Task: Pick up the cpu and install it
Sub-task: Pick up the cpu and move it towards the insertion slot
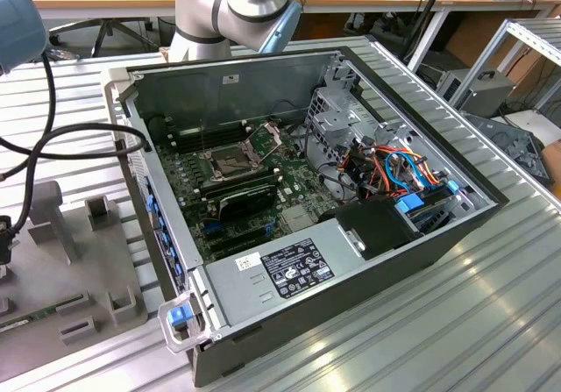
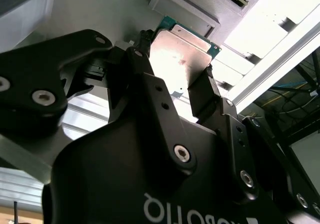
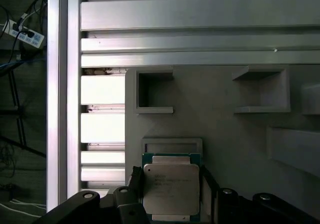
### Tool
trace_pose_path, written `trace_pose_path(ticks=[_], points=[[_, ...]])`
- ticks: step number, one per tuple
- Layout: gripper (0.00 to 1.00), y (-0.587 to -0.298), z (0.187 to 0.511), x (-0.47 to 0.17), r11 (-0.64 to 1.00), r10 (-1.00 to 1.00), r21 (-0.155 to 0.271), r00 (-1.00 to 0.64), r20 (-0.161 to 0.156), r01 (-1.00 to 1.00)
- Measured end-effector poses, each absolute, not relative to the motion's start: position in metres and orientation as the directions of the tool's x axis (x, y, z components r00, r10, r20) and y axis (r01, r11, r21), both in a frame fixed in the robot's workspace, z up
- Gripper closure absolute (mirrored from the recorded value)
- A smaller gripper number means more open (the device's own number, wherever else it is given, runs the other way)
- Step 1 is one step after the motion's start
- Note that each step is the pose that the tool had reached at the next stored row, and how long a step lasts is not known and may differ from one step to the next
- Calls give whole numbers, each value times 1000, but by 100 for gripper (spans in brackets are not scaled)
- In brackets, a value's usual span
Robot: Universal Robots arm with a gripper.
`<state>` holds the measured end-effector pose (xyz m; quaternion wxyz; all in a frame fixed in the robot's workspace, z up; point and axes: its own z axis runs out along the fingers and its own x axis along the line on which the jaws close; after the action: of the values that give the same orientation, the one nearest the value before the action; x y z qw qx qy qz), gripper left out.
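The cpu (image 3: 171, 191) is a thin square chip with a pale silver face and a green rim; in both wrist views it sits between my black fingers. My gripper (image 3: 171, 178) is shut on the cpu (image 2: 186, 66), with one fingertip (image 2: 144, 46) against one edge and the other pressing the opposite edge. Chip and gripper are over a grey fixture plate (image 3: 215, 129), beside a small raised rectangular frame (image 3: 172, 145). In the exterior view the green motherboard (image 1: 263, 203) lies inside the opened computer case (image 1: 377, 269), and its dark socket (image 1: 230, 160) has its metal frame hinged up.
The grey fixture plate (image 1: 79, 260) with raised blocks lies at the exterior view's left of the case, on a ribbed aluminium table (image 1: 491, 322). A black cable (image 1: 53, 138) loops above the plate. The arm's body (image 1: 232, 6) stands behind the case. Coloured wires (image 1: 394, 168) fill the case's right side.
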<state>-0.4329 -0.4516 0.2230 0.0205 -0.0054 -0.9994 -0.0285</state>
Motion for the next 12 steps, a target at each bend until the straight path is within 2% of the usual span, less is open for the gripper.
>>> trace_pose_path(ticks=[12], points=[[45,-452,227,-433,998,9,59,-999,41,12]])
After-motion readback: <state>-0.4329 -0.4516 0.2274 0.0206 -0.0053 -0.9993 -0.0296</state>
